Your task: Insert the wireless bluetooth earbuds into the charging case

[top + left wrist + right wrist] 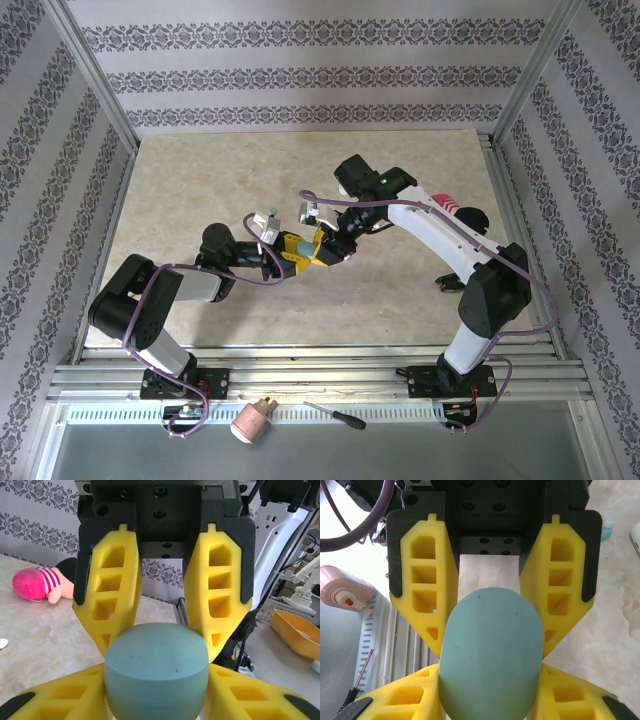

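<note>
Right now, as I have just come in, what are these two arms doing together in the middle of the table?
Both arms meet above the table. The left pincer is closing on the same rounded blue-green case that the right pincer clamps from the opposite side, holding it in the air. The case looks closed, so putting earbuds into it seems not yet begun.

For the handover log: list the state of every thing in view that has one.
left tool: closing on the charging case.
right tool: shut on the charging case, from the opposite side.
charging case: lid looks closed, held off the table by the right tool.
earbud: loose on the table, outside the case.
plush toy: lying on the table.
screwdriver: lying flat, untouched.
</note>
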You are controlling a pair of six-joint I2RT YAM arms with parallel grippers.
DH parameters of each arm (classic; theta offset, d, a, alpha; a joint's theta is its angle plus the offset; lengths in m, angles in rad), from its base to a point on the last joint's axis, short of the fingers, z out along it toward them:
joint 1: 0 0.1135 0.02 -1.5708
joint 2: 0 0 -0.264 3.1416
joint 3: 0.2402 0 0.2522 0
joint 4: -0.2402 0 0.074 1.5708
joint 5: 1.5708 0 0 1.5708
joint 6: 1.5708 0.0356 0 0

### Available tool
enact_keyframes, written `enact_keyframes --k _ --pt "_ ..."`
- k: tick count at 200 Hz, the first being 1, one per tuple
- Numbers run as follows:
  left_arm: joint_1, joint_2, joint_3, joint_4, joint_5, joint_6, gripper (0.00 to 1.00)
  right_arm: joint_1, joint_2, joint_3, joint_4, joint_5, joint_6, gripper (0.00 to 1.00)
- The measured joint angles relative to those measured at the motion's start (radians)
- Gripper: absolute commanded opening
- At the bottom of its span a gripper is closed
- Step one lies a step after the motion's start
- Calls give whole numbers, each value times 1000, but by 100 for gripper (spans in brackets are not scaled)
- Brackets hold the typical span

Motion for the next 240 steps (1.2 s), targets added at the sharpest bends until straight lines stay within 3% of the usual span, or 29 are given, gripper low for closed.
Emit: enact_keyframes --k 41,80,174,240 --pt "0 4 0 0 1 -3 32 0 0 0 -3 5 -10 29" --pt "-1 4 1 10 3 -2 28 -7 0 0 14 -2 12 56" --pt "-2 4 3 14 -39 1 27 -60 -50 -88 159 -57 145 59" --pt "-2 3 3 15 -7 5 26 -93 -112 -133 267 -39 197 63"
